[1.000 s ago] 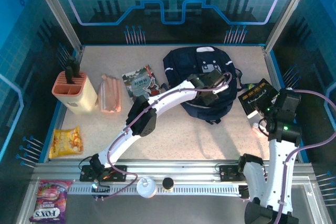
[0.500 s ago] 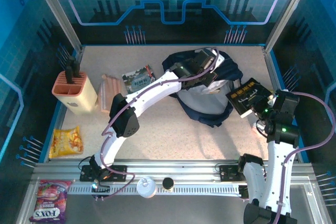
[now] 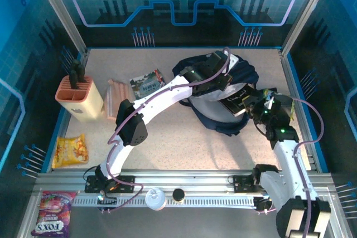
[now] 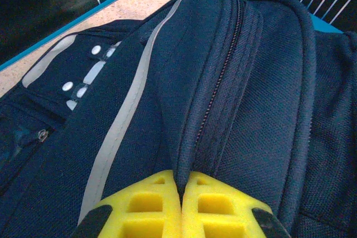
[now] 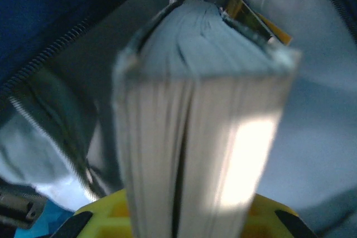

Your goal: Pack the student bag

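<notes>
The student bag (image 3: 223, 121), dark navy, lies at the back right of the table with its mouth open and pale grey lining (image 3: 207, 104) showing. My left gripper (image 3: 215, 71) is shut on a fold of the bag's upper flap beside the zipper (image 4: 220, 76), holding it up; in the left wrist view the yellow fingertips (image 4: 150, 193) pinch the navy fabric (image 4: 256, 104). My right gripper (image 3: 257, 106) is shut on a thick dark-covered book (image 3: 235, 100), whose page edges (image 5: 206, 137) point into the bag's mouth, with the grey lining (image 5: 321, 137) around it.
A peach holder (image 3: 80, 96), a pink pouch (image 3: 116, 104) and a small booklet (image 3: 148, 83) lie at the back left. A yellow snack packet (image 3: 70, 151) sits near the left wall. A purple sweets bag (image 3: 53, 213) and a small tin (image 3: 155, 198) rest on the front rail.
My left gripper lifted the bag's flap up and back, exposing the lining. My right gripper carried the book leftwards from the table's right edge to the bag's mouth.
</notes>
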{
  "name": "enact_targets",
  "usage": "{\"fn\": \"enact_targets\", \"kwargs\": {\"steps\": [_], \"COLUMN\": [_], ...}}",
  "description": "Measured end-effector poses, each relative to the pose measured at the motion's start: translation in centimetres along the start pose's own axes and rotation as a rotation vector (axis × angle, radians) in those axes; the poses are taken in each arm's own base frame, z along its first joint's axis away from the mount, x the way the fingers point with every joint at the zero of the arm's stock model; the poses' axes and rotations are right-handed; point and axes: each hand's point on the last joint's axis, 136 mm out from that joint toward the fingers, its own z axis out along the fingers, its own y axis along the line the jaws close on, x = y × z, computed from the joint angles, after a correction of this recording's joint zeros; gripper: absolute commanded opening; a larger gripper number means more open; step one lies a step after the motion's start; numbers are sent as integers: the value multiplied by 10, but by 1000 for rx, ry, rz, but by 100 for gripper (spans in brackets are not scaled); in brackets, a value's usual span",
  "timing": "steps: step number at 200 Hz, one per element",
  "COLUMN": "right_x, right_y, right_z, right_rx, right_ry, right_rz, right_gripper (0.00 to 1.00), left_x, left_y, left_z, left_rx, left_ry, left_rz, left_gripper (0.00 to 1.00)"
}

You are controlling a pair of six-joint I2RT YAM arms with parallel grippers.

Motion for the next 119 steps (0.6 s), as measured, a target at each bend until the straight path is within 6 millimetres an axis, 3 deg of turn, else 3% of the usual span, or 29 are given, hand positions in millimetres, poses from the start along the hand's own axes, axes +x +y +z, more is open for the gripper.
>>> {"fn": "enact_targets", "kwargs": {"steps": [33,79,119], "right_x": [-2,-11,-10], "right_y": [-1,-30,-30], "right_z": [33,84,125], "right_rx": [-1,82,69], "right_ry": [-53,-176,-177], "right_rz": [-16,-28,-1], "right_gripper": [4,6,14], "left_x": [-2,-3,-4], "left_y": [2,3,8], "left_z": [0,1,0], "left_rx": [20,58,67], "left_ry": [-4,-4,-4], "left_rz": [-23,-59,-93], "left_gripper": [0,0,0]}}
